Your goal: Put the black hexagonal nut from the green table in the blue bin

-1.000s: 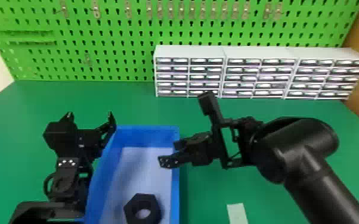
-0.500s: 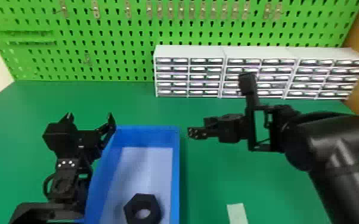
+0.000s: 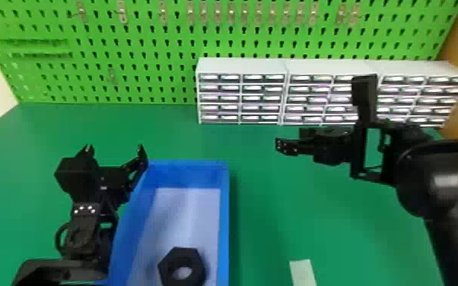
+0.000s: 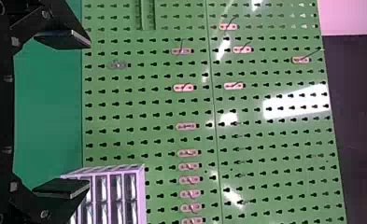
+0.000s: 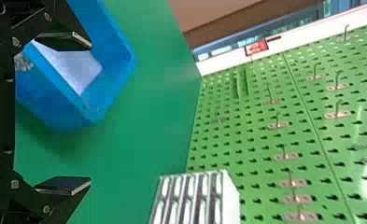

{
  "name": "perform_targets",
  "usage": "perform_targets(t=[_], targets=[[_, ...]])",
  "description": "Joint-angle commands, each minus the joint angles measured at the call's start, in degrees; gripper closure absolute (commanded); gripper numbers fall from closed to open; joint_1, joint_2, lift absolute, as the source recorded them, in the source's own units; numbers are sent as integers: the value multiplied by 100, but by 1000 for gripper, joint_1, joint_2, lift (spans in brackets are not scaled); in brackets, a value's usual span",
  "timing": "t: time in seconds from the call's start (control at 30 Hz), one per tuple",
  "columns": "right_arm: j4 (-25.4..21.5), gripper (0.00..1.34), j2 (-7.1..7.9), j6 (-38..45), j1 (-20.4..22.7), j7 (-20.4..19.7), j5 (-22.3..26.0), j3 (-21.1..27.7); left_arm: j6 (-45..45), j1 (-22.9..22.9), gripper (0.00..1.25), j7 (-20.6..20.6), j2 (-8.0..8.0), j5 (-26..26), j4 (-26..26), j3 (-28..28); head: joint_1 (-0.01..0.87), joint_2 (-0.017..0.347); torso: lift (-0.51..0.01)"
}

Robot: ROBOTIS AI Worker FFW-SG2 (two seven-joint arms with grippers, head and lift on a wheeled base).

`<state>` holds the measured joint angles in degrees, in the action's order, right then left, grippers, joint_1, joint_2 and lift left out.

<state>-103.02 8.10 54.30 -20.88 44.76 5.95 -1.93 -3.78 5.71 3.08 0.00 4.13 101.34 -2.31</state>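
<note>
So, far left, the left gripper (image 3: 114, 147) is parked beside the bin, jaws spread with nothing between them; my guess is it's waiting there so the other arm gets the open side; one finger is right by the bin's far corner, and I can't tell if it touches. Next over is the blue bin (image 3: 224, 220), set between the two arms, probably so either could reach in; the black nut (image 3: 195, 258) is lying flat on its floor, hole up, so the job looks basically done to me. The right gripper (image 5: 90, 113) is off to the right of the bin, above the green table (image 3: 266, 213), jaws wide apart and empty; that spot makes sense if it just needs to be out of the way.

Hard-to-see stuff: the bin's near end is cut off by the bottom edge, and the nut's lower side goes right down to it; the pale patch (image 3: 302, 272) on the table is cropped too, no clue what it is; same for a greyish lump (image 5: 22, 62) near the bin in the right wrist view, half hidden behind the gripper; the right arm blocks some of the drawers (image 3: 241, 99).
</note>
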Motion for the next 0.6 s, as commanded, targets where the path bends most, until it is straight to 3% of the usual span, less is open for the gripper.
perform_targets(t=[0.0, 0.37, 0.57], targets=[[-156, 263, -27, -209, 146, -283, 20, 184, 0, 0, 219, 0, -15, 0, 0, 11, 657, 57, -95], [-192, 263, -142, -1149, 708, -1487, 1154, 606, 0, 26, 219, 0, -15, -26, 0, 55, 657, 57, -95], [-192, 265, -186, -1527, 972, -1900, 1374, 694, 0, 35, 219, 0, -15, -26, 0, 55, 657, 57, -95]])
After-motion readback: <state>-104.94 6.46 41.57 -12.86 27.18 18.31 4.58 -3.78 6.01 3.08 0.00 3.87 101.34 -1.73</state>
